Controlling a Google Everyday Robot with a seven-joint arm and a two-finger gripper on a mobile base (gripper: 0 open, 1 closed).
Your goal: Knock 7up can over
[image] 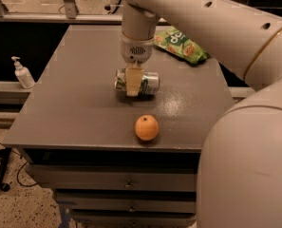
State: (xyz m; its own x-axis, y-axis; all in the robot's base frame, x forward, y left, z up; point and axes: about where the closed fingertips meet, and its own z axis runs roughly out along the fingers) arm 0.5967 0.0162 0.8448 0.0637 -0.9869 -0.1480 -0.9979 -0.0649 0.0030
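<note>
Claw (132, 83) hangs just above the middle of the frame, pointing straight down from a pale wrist (136, 51) over the centre of the grey table (74, 108). It sits right at the can (149, 83), with a cream-coloured part of it crossing the can's front face. The claw stands partly open, but I cannot tell whether it has hold of the can. The can is on its side, long axis running left to right, one silver end showing to the left of the claw and the green-and-white label showing to the right. It seems to lie on the tabletop, with a dark shadow close under it. An orange (146, 128) sits apart from the can, lower in the frame and slightly to the right, near the table's front edge. A green bag (181, 44) lies flat at the upper right of the table, well apart from the can. The arm (202, 13) comes in from the upper right, and the robot's pale body (249, 165) fills the lower right corner. At the left edge of the frame, off the table, a pump bottle (23, 73) stands upright on a ledge. Below the tabletop are drawers (126, 182).
</note>
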